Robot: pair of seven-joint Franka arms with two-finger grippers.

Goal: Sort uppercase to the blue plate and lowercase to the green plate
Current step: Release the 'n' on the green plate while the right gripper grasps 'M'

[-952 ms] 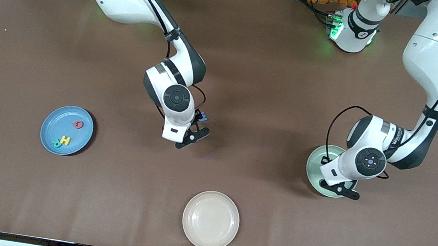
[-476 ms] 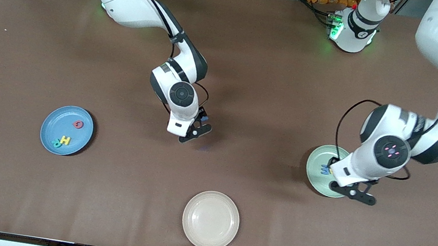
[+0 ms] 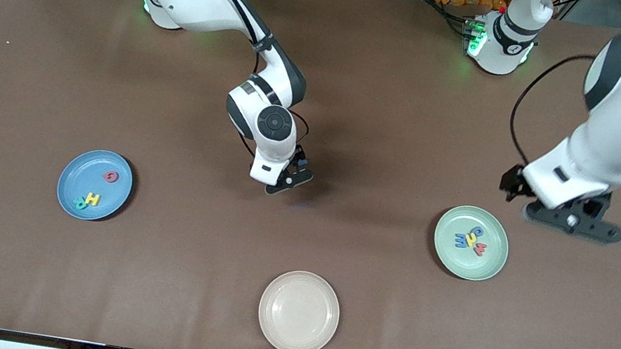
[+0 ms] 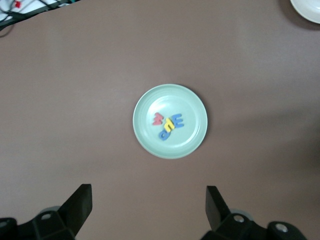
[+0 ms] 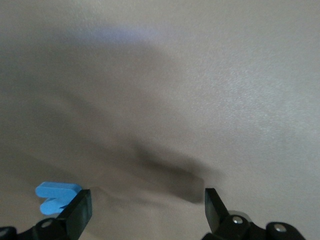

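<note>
The green plate [image 3: 488, 264] [image 4: 195, 100] holds several lowercase letters: a blue rounded one [image 3: 477, 231], a yellow one [image 3: 470, 238], a blue m [image 3: 462, 241] and a red w [image 3: 480, 248]. On the blue plate [image 3: 70, 175] lie uppercase letters: a red round one [image 3: 111, 176], a yellow H [image 3: 92, 198] and a teal R [image 3: 79, 203]. My left gripper [image 3: 512, 186] [image 4: 147, 195] hangs open and empty high over the table beside the green plate. My right gripper [image 3: 283, 183] [image 5: 147, 197] is open low over mid-table. An angular blue letter [image 5: 56, 196] lies just outside one finger [image 5: 82, 205].
A cream plate [image 3: 298, 312] stands at the table's edge nearest the front camera, midway between the two arms' ends, with nothing on it; its rim also shows as the cream plate [image 4: 307, 10] in the left wrist view.
The left gripper opened over the green plate, left a letter there, then rose up and away from it. The right gripper drifted a little toward the left arm's end, still open.
</note>
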